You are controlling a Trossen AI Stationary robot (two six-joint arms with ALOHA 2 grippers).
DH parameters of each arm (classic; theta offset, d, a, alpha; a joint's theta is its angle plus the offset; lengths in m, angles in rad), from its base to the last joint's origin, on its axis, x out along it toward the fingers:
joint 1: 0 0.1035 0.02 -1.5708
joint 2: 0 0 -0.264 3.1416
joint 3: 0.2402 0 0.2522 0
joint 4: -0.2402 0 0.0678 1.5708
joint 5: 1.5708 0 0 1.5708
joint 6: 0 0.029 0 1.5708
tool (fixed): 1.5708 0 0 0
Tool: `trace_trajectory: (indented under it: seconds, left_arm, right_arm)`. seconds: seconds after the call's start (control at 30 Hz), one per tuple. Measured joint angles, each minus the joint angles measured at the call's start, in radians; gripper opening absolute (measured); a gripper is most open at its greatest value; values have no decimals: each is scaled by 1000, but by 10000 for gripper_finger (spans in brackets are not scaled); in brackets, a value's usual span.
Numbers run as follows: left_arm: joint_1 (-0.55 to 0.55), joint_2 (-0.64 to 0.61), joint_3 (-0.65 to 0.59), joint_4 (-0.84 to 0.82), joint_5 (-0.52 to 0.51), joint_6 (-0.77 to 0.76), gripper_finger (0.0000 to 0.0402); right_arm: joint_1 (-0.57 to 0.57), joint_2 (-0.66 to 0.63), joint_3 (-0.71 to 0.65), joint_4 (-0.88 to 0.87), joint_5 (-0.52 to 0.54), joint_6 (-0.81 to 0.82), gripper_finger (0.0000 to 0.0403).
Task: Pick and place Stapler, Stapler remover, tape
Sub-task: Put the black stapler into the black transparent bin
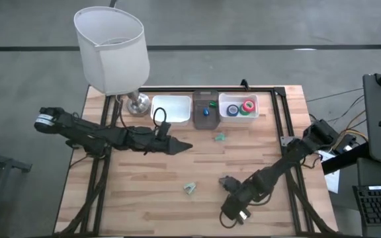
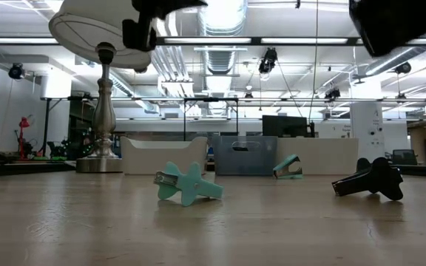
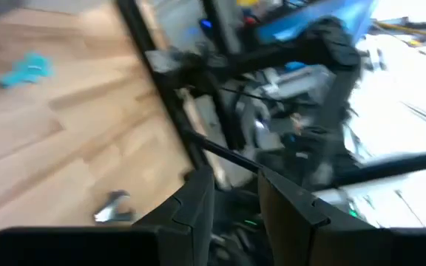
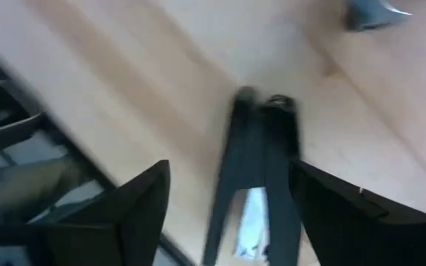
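The black staple remover lies on the wooden table right of centre. It also shows in the low view (image 2: pixel 368 181). My right gripper (image 1: pixel 233 190) is open just above it. In the right wrist view the staple remover shows between the two fingers. My left gripper (image 1: pixel 185 146) hangs over the table's middle, empty, its fingers a narrow gap apart (image 3: pixel 231 188). A grey-teal staple remover (image 1: pixel 190 188) lies near the centre, a teal one (image 1: pixel 219 137) farther back. Tape rolls (image 1: pixel 243 107) sit in the far right white bin.
Three bins stand in a row at the far edge: a white one (image 1: pixel 172 109), a grey one (image 1: pixel 206 111) with small blue and green bits, and the white tape bin (image 1: pixel 227 114). A lamp (image 1: pixel 111 49) stands at the far left. A black frame (image 1: pixel 280 125) borders the table.
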Motion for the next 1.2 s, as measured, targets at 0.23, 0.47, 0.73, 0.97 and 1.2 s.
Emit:
trace_trajectory:
  seconds: [0.23,0.47,0.73,0.97,1.2]
  left_arm:
    - [-4,-62,0,32,87,20,110]
    - [-4,-130,0,31,93,69,110]
    - [-4,-173,0,28,120,113,110]
    - [-4,-183,0,28,153,99,110]
    - [-4,-183,0,29,167,97,110]
  right_arm:
    - [2,66,2,3,-13,54,298]
    - [2,124,0,2,-65,57,289]
    - [0,137,5,-13,-83,54,257]
    - [-1,138,4,-26,-85,15,212]
    - [-14,134,3,-31,-89,12,178]
